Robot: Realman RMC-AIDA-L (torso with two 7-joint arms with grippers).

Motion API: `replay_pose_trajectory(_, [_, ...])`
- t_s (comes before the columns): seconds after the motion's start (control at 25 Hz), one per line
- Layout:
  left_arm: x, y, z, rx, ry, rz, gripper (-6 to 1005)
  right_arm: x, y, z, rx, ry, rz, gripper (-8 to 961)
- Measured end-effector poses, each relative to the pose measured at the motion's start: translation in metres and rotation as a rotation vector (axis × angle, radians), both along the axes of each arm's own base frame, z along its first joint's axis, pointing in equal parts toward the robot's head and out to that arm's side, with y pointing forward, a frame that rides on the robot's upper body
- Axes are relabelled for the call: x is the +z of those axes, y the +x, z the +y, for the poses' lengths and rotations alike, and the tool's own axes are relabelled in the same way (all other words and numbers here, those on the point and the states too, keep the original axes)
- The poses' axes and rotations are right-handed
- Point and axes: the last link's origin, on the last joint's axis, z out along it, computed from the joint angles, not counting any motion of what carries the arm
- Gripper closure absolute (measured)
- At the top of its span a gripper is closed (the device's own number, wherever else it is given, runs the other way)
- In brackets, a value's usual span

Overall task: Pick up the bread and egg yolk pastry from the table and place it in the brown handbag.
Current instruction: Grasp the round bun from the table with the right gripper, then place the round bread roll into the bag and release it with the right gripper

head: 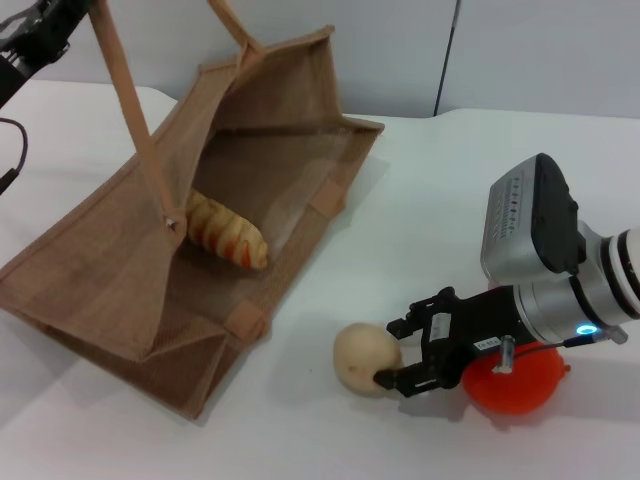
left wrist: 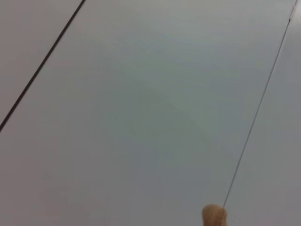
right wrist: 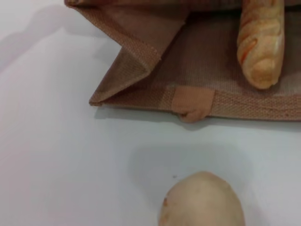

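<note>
The brown handbag [head: 120, 270] lies on its side on the white table with its mouth open toward my right arm. One handle [head: 135, 120] rises taut out of view beside my left gripper [head: 35, 35] at the far left. The striped bread [head: 225, 232] lies inside the bag, and also shows in the right wrist view [right wrist: 261, 44]. The egg yolk pastry [head: 362, 356] sits on the table just outside the bag's mouth, and shows close in the right wrist view [right wrist: 202, 200]. My right gripper [head: 386, 353] is open, with one fingertip on each side of the pastry's right edge.
An orange fruit [head: 520, 390] lies on the table under my right wrist. The bag's near rim [right wrist: 193, 101] with its handle patch lies between the pastry and the bread. The left wrist view shows a wall and a tan handle tip [left wrist: 214, 216].
</note>
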Motion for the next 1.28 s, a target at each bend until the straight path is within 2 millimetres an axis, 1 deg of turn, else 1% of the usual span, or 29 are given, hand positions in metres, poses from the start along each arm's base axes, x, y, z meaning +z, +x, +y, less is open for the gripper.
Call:
replay_pose_trajectory(0.44, [0.0,0.0,0.0,0.0,-0.001,0.001,798,0.0,-0.001,0.001,0.003,0.006,0.0,339])
replay_pose_trajectory(0.56, [0.0,0.0,0.0,0.0,-0.002,0.002,797,0.001,-0.001,0.001,0.005,0.003,0.0,468])
replay_pose_trajectory(0.72, [0.0,0.0,0.0,0.0,-0.003,0.003,795,0.001,-0.002,0.001,0.01,0.002,0.0,507])
replay_pose_trajectory(0.92, [0.0,0.0,0.0,-0.004,-0.004,0.003,793,0.007,-0.012,0.003,0.049,0.022,0.022,553])
replay_pose_trajectory(1.12, [-0.002,0.004,0.002,-0.02,-0.015,0.01,791,0.021,-0.024,0.008,0.063,0.059,0.07,582])
replay_pose_trajectory(1.28, [-0.007,0.015,0.007,-0.056,-0.051,0.015,790,0.036,-0.033,0.016,0.072,0.106,0.115,597])
